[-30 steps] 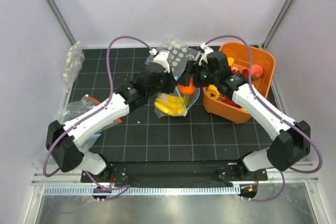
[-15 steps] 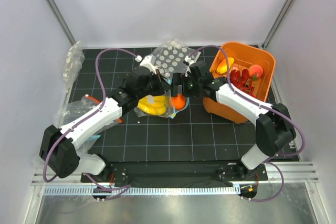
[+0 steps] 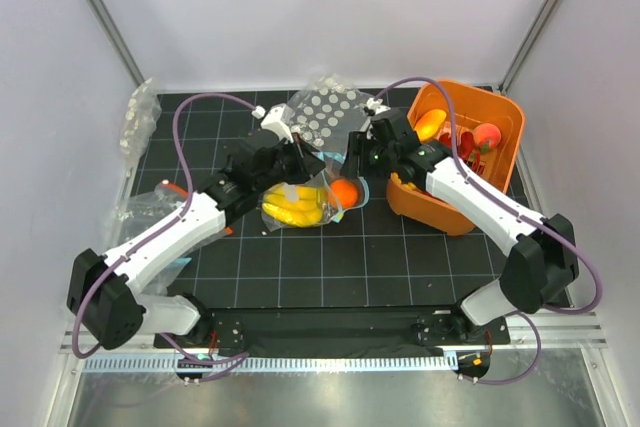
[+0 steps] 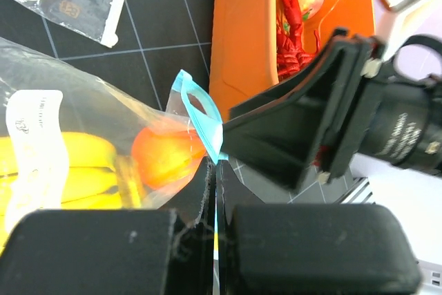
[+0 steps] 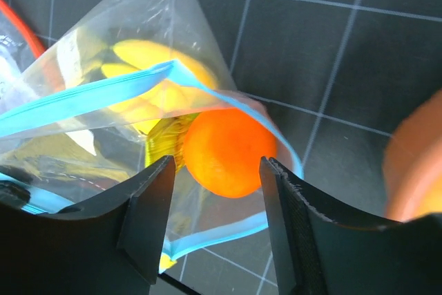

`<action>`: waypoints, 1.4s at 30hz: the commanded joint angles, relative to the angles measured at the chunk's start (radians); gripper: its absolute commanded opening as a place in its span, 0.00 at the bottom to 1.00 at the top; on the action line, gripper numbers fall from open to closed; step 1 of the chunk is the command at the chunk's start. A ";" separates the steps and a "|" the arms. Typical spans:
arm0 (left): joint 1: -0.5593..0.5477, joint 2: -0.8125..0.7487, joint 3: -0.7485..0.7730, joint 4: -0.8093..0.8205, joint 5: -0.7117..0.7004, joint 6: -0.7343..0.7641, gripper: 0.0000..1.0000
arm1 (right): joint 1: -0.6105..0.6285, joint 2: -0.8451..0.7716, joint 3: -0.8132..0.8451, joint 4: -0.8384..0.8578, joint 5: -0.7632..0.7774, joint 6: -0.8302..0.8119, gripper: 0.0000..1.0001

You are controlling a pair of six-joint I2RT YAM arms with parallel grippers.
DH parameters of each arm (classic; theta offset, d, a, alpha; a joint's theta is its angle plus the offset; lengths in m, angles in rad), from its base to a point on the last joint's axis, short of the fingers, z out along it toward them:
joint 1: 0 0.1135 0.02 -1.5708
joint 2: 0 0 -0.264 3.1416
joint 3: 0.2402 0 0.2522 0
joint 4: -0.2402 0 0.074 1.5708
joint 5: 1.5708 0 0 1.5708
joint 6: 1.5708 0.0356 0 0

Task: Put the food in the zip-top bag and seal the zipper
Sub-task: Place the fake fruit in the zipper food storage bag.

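Note:
The zip-top bag [image 3: 310,203] hangs over the black mat with the yellow banana bunch [image 3: 293,205] and the small orange [image 3: 344,191] inside it. My left gripper [image 4: 215,170] is shut on the light-blue zipper [image 4: 199,117] at one corner of the bag's mouth. My right gripper [image 5: 217,195] hangs open just over the mouth. The orange [image 5: 226,150] shows between its fingers, with the right finger overlapping its edge. The zipper [image 5: 90,91] gapes open in a loop around the orange. A yellow-orange mango-like piece [image 3: 430,125] rests in the orange bin [image 3: 505,112].
The bin at the right also holds red chillies [image 3: 458,150] and a reddish round fruit [image 3: 487,134]. A clear bag with white dots [image 3: 328,115] lies behind the grippers. More clear bags [image 3: 138,119] and one with an orange-red strip [image 3: 165,197] sit at the left.
The right gripper moved down towards the orange in the bag's mouth and began to close. The bag with the left gripper sank towards the mat and shifted left.

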 commanded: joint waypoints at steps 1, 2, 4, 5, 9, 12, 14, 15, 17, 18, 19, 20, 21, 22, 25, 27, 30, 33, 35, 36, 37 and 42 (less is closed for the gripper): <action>0.001 -0.062 -0.013 0.041 -0.028 0.025 0.00 | -0.001 -0.042 0.056 -0.087 0.074 -0.024 0.59; -0.001 -0.071 -0.019 0.038 -0.027 0.032 0.00 | -0.001 -0.044 0.053 -0.098 0.104 -0.022 0.59; 0.001 -0.094 -0.023 0.029 -0.076 0.040 0.00 | -0.003 -0.052 0.043 -0.092 0.106 -0.018 0.59; -0.001 -0.101 -0.023 0.027 -0.094 0.048 0.00 | -0.003 -0.053 0.036 -0.090 0.111 -0.012 0.59; -0.001 -0.133 -0.025 0.018 -0.123 0.057 0.00 | -0.006 -0.024 0.046 -0.087 0.091 -0.016 0.59; 0.001 -0.153 -0.026 0.018 -0.142 0.064 0.00 | -0.006 0.002 0.042 -0.078 0.045 -0.008 0.59; -0.001 -0.168 -0.025 0.012 -0.153 0.068 0.00 | -0.006 0.013 0.031 -0.069 0.025 0.004 0.58; -0.001 -0.173 -0.026 0.009 -0.163 0.068 0.00 | -0.006 0.016 0.025 -0.058 0.010 0.007 0.53; -0.001 -0.186 -0.029 0.009 -0.177 0.069 0.00 | -0.006 0.016 0.010 -0.020 -0.046 0.010 0.45; -0.001 -0.190 -0.029 0.007 -0.189 0.071 0.00 | -0.004 0.019 0.006 -0.009 -0.061 0.008 0.30; -0.001 -0.193 -0.032 0.006 -0.194 0.071 0.00 | -0.007 0.020 0.011 -0.010 -0.069 0.005 0.19; -0.001 -0.193 -0.036 0.007 -0.196 0.071 0.00 | -0.006 0.025 0.032 -0.021 -0.067 -0.001 0.08; -0.001 -0.191 -0.036 0.003 -0.197 0.071 0.00 | -0.006 0.027 0.046 -0.030 -0.061 -0.014 0.01; 0.001 -0.184 -0.022 -0.008 -0.186 0.075 0.00 | -0.006 0.025 0.074 -0.038 -0.054 -0.024 0.01; -0.001 -0.125 0.023 -0.108 -0.180 0.081 0.00 | -0.004 0.014 0.132 -0.047 -0.047 -0.061 0.01; 0.001 -0.066 0.087 -0.215 -0.188 0.086 0.00 | 0.000 0.008 0.167 -0.058 -0.037 -0.077 0.01; -0.001 0.022 0.199 -0.394 -0.193 0.113 0.00 | 0.009 -0.024 0.218 -0.063 0.029 -0.107 0.01; -0.001 0.089 0.348 -0.662 -0.267 0.115 0.00 | 0.009 -0.061 0.212 -0.049 0.125 -0.119 0.01; -0.001 0.140 0.418 -0.793 -0.352 0.107 0.00 | 0.009 -0.053 0.192 -0.060 0.146 -0.128 0.01; -0.002 0.149 0.434 -0.809 -0.352 0.133 0.00 | 0.009 -0.046 0.191 -0.070 0.150 -0.128 0.01; -0.002 0.162 0.460 -0.816 -0.347 0.147 0.00 | 0.009 -0.041 0.186 -0.086 0.155 -0.128 0.01; -0.002 0.137 0.515 -0.830 -0.436 0.158 0.00 | 0.009 -0.088 0.167 -0.049 0.230 -0.110 0.01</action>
